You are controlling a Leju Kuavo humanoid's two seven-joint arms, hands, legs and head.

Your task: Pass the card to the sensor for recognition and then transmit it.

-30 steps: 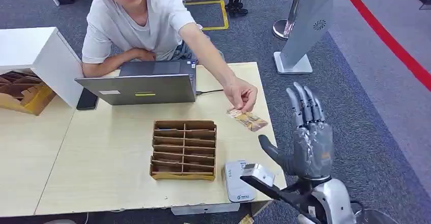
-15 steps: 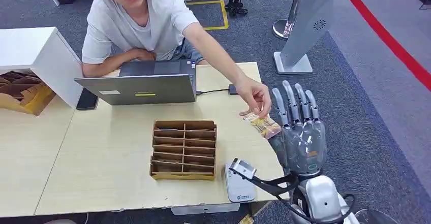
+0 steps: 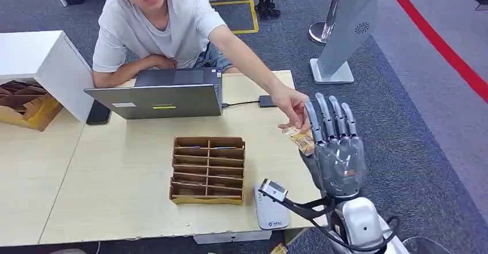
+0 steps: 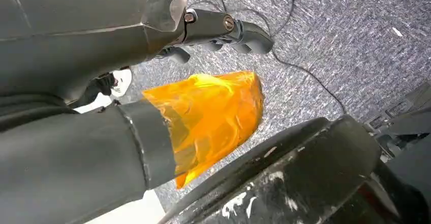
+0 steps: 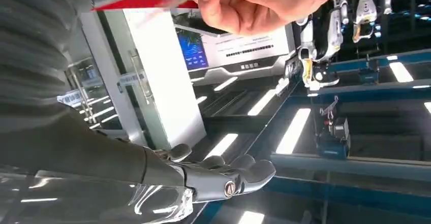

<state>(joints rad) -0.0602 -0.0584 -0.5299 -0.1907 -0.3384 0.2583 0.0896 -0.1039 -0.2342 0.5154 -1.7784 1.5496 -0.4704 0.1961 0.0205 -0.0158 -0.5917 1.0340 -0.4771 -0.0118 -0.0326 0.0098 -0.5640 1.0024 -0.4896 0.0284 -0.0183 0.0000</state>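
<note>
A thin orange-patterned card (image 3: 301, 138) is held by a person's hand (image 3: 291, 105) against the spread, empty silver-grey right hand (image 3: 338, 153).

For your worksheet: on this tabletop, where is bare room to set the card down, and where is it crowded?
Free: the wide bare strip of table left of the cardboard organizer, below the laptop. Crowded: the right edge, where the card, the person's hand, the right hand and the white reader sit close together.
</note>
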